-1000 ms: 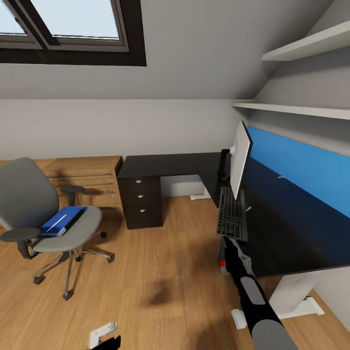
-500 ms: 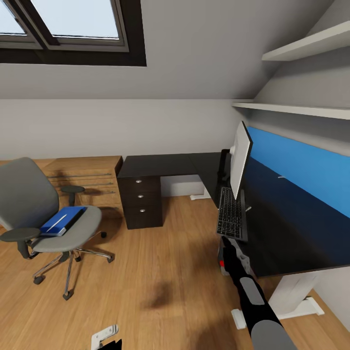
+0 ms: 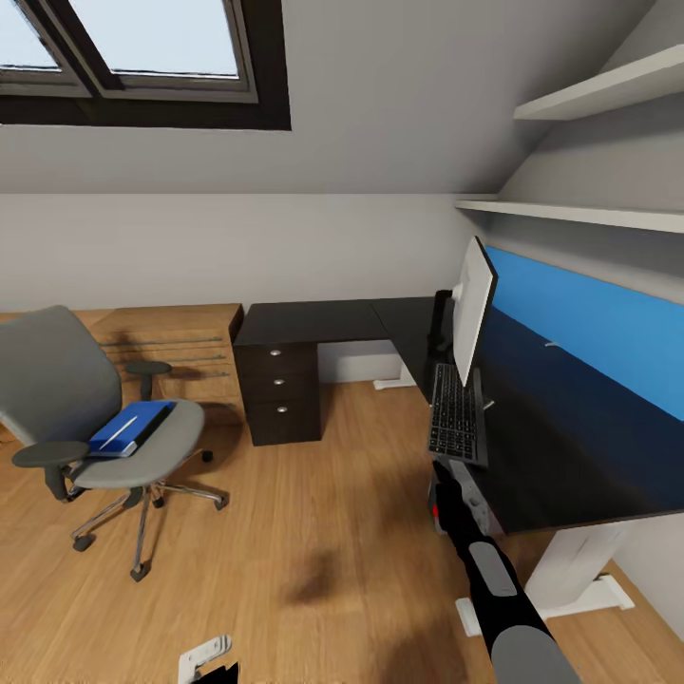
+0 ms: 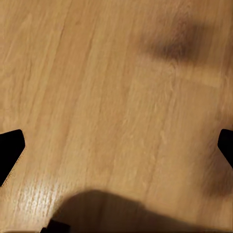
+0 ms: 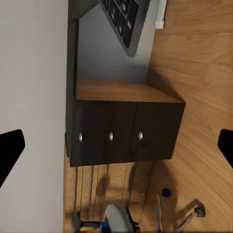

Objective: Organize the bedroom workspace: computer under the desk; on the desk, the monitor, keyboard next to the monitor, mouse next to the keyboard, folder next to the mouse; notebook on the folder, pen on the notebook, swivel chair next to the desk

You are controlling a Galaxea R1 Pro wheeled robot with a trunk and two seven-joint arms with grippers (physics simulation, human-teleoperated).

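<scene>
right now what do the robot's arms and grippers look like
In the head view the right arm is a chain of rounded black segments with pale grey panels, ending in a black right gripper. Of the left arm, a white bracket-like piece with small holes and a black part show. Both wrist views show black fingertips with angular, tapered ends.

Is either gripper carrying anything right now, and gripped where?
Nothing is held. The left gripper has its fingertips spread wide over bare wooden floor; the right gripper is likewise spread, facing the desk drawers.
</scene>
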